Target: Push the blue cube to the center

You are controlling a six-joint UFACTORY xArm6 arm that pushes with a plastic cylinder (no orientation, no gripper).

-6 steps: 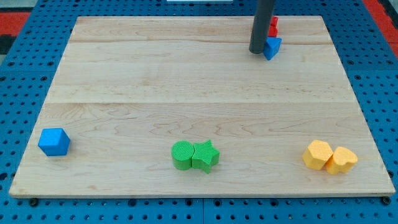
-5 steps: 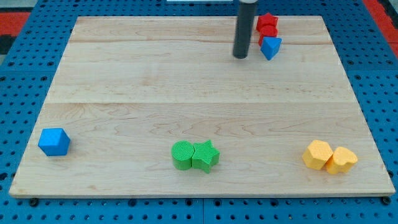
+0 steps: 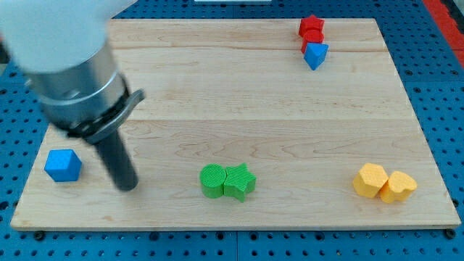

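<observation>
The blue cube [image 3: 63, 165] sits near the wooden board's [image 3: 239, 101] bottom left corner. My tip [image 3: 127, 186] rests on the board just to the right of the cube, with a clear gap between them. The dark rod rises up and to the left into the big grey and white arm [image 3: 69, 65], which covers the board's top left part.
A green cylinder [image 3: 213, 180] and green star [image 3: 240, 181] touch at bottom centre. Two yellow blocks [image 3: 384, 183] lie at bottom right. Two red blocks [image 3: 312, 29] and a blue triangular block [image 3: 315, 54] sit at top right.
My tip has swept from the top right, next to the blue triangular block, down to the bottom left beside the blue cube. No block has moved.
</observation>
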